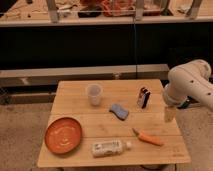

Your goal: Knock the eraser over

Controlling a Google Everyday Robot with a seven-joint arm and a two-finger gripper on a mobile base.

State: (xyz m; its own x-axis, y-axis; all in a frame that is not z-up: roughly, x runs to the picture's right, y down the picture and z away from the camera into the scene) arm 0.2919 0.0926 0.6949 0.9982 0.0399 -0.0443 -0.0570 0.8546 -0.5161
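Note:
The eraser [143,97] is a small narrow black block with a white face. It stands upright on the wooden table [75,92], right of centre toward the back. My gripper [169,114] hangs from the white arm [187,85] over the table's right edge, to the right of the eraser and a little nearer the front, apart from it.
A clear cup [93,94] stands at the back middle. A flat blue pad [118,111] lies left of the eraser. An orange plate [63,134] sits front left, a white bottle [110,147] lies at the front, a carrot [147,137] front right.

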